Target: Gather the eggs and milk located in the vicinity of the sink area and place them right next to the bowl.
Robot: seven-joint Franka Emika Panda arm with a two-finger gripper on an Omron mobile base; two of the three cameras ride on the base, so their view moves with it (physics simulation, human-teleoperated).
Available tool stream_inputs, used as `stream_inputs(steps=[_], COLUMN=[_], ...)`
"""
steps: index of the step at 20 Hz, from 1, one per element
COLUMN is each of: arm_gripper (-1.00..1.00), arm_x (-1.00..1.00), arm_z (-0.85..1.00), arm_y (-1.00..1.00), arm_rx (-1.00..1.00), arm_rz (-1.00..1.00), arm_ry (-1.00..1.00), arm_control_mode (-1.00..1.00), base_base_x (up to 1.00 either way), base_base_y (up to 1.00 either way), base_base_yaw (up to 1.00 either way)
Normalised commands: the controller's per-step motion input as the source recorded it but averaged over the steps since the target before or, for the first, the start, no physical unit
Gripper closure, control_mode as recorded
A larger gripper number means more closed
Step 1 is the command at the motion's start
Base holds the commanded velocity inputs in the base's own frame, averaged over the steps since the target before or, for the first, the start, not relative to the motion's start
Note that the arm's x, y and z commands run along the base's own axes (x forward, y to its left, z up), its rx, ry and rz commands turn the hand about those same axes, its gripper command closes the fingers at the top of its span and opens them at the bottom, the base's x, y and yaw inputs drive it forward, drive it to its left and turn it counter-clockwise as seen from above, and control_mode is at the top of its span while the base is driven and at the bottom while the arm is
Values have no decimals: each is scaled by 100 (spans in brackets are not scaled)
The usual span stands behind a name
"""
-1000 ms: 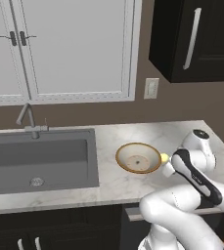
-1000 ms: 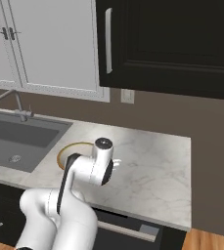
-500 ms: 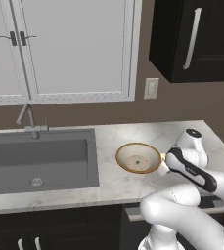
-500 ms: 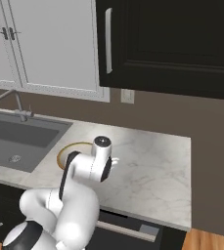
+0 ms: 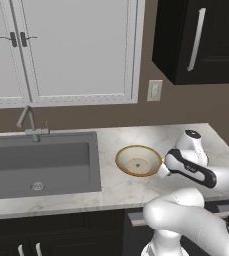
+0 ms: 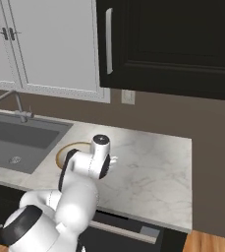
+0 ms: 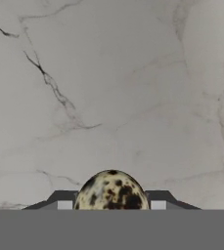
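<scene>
Here, in the left base view, the bowl (image 5: 138,160) sits right of the sink (image 5: 41,162). In the right base view, the arm hides most of the bowl. In the hand view, the gripper (image 7: 111,202) is clamped on a speckled egg (image 7: 111,191) above marble counter (image 7: 113,88); it looks fragile and smooth, best held gently at its widest part.

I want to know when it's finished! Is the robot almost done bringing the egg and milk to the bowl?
Not quite. The gripper is shut on a speckled egg above the marble counter, with the arm just right of the bowl. The egg isn't set down yet. No milk stands by the bowl, so that part looks left.
</scene>
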Motion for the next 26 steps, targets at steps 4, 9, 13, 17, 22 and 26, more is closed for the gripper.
stream_inputs(steps=[4,9,13,17,22,26], arm_gripper=[100,-100,-100,-100,-100,-100], arm_x=[0,0,0,0,-8,-15], arm_z=[0,0,0,0,8,46], arm_y=[-2,-3,-4,-1,-3,-4], arm_rx=[0,0,0,0,0,0], arm_rz=[6,4,4,3,1,0], arm_ry=[0,0,0,0,0,0], arm_control_mode=[-100,-100,-100,-100,-100,-100], base_base_x=[0,0,0,0,0,0], base_base_y=[0,0,0,0,0,0], base_base_yaw=[0,0,0,0,0,0])
